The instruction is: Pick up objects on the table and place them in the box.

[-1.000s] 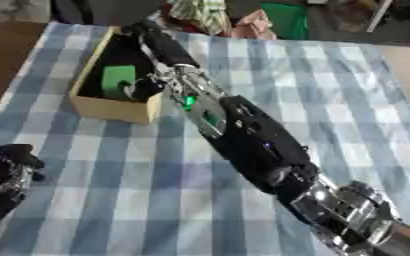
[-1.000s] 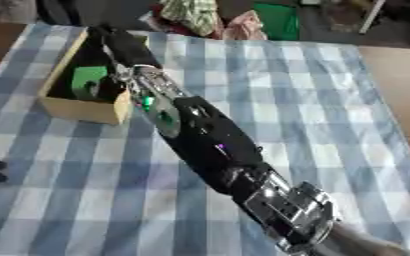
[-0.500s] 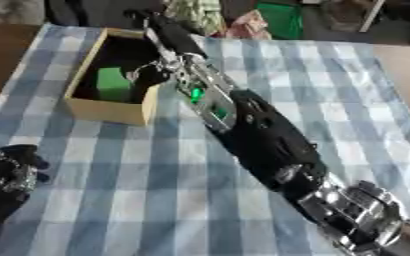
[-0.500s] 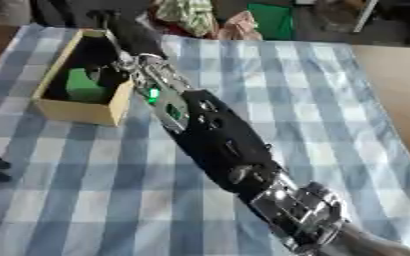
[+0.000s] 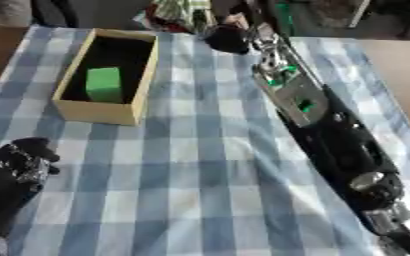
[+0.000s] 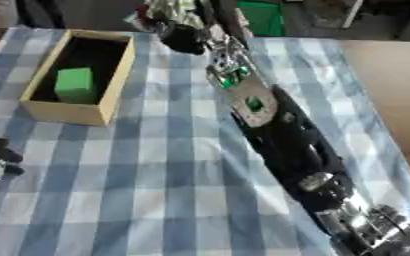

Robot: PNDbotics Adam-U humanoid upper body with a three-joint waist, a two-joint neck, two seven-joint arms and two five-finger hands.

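The tabletop (image 5: pixel 208 200) was covered with a blue-and-white checked cloth; near its far left corner stood an open, shallow wooden box (image 5: pixel 137 80) with a dark interior, its long sides running away from the robot. Inside the box lay a green block (image 5: pixel 104 84), resting on the floor of the box toward the near end, closer to the left wall than to the right; no other loose object showed on the cloth.

The right arm (image 5: pixel 327 125) stretched diagonally from the lower right corner up to the far edge of the tabletop, black with silver joints and small green lights along the forearm; the right hand (image 5: pixel 229 37) was at the far edge, just right of the box's far end and apart from it, appearing as a dark rounded mass; whether its fingers were curled or straight could not be told, and nothing could be made out in its hold.

The left hand (image 5: pixel 16 167) rested at the lower left edge of the left eye view, near the tabletop's near-left side, well apart from the box; its dark fingers were bent inward and held nothing.
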